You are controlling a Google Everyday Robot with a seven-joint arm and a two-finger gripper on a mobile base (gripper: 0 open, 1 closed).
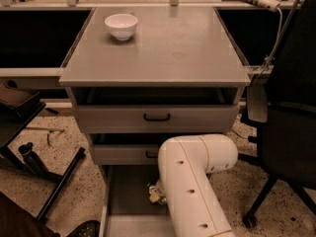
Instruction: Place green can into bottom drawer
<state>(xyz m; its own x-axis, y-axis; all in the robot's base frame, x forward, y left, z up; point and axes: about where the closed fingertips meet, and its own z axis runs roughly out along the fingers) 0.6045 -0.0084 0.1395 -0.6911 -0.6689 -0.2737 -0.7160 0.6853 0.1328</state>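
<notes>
Green can (152,197) is apparently sitting at the pincer (157,191), which is hanging low inside the bottom drawer (123,194); whether it is gripping cannot be told.

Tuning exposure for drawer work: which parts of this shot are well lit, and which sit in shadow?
Camera view: warm light falls on the cabinet top and white bowl; the bottom drawer lies in shade, with the gripper low over its floor.
</notes>
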